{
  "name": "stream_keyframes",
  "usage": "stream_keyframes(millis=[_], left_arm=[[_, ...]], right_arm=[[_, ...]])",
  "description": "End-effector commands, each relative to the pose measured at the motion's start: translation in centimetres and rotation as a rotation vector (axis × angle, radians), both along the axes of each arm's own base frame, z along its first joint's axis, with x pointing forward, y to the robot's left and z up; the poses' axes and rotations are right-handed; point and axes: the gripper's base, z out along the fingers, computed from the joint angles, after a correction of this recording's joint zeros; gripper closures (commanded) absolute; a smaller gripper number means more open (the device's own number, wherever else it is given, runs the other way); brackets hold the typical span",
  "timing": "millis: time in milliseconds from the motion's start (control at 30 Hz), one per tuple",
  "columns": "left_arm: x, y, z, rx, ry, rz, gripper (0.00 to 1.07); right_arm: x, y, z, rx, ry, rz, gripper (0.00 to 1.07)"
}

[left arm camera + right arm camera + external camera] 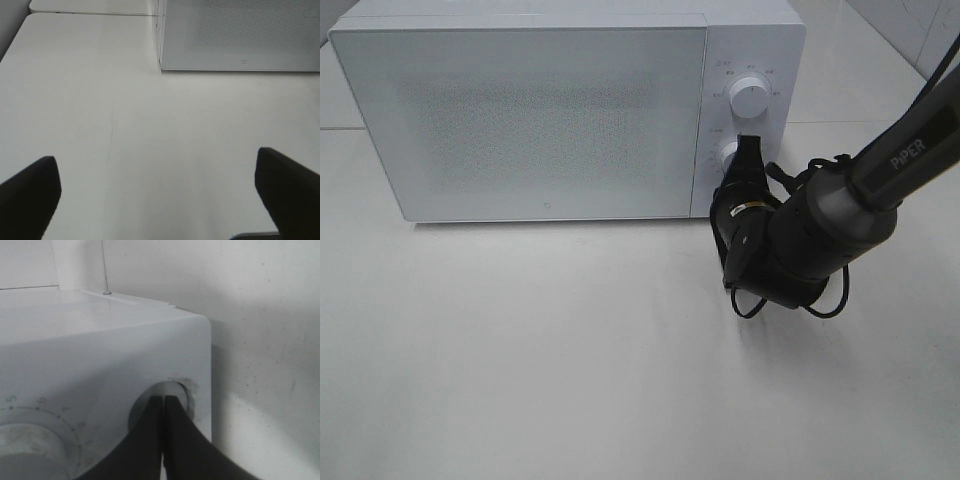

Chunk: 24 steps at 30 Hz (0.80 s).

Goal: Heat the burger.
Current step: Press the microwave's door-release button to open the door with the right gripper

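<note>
Right arm [850,195] is slanting in from the right edge
Pinched closed, right claw [747,148] is touching microwave's [540,120] lower knob [727,153]; left claw [160,200] is gaping wide; burger is showing nowhere.

The high camera looks steeply down from the front onto the white box-shaped microwave [550,110] and pale flat tabletop [520,380]. The left wrist view sits low over that table, facing the oven's front corner. The right wrist view is far nearer, almost against the round white lower dial [172,390], and shares the control panel and some of the tabletop with the overhead view.
</note>
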Motion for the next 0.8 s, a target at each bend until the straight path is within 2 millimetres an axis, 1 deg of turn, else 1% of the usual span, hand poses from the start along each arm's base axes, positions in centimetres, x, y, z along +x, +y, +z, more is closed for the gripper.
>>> stream_keyframes(millis=[33,233,300,400,633,800], left_arm=[[0.0,0.0,0.1,-0.002,-0.017,0.004,0.09],[0.0,0.0,0.1,-0.002,-0.017,0.004,0.09],[0.0,0.0,0.1,-0.002,-0.017,0.004,0.09],[0.0,0.0,0.1,-0.002,-0.017,0.004,0.09],[0.0,0.0,0.1,-0.002,-0.017,0.004,0.09],[0.0,0.0,0.1,-0.002,-0.017,0.004,0.09]], right_arm=[[1.7,0.3,2.4,-0.012,-0.184,-0.005,1.07],[2.4,0.6,2.4,-0.021,-0.239,-0.008,1.07],[3.1,0.8,2.8,-0.040,-0.328,-0.022,1.07],[3.5,0.8,3.0,-0.038,-0.325,-0.020,1.07],[3.5,0.8,2.9,-0.048,-0.314,-0.013,1.07],[3.5,0.9,2.6,-0.057,-0.275,0.003,1.07]])
